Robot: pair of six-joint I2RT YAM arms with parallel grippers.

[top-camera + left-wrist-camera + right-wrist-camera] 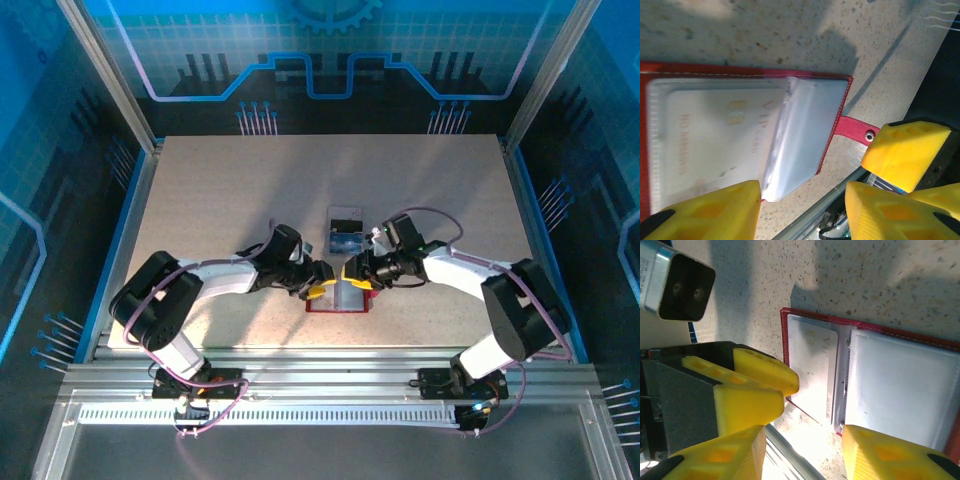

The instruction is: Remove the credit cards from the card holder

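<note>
left gripper [802, 202] hovering, jaws half apart, at a corner of the card holder [810, 115] (nothing clamped) | right gripper [802, 447] hovering likewise at its edge | card holder lying open on table [220, 190] between them | pale card [715, 130] sitting in sleeve | blue cards [345, 232] lying just beyond it

Your left gripper [802, 202] stood with its 2 yellow fingers [705, 212] apart above the far side of the open red card holder [740, 69]. 1 pale credit card [705, 135] sat inside its clear pocket, and the red tab [852, 129] lay on the speckled table [805, 25].
</note>
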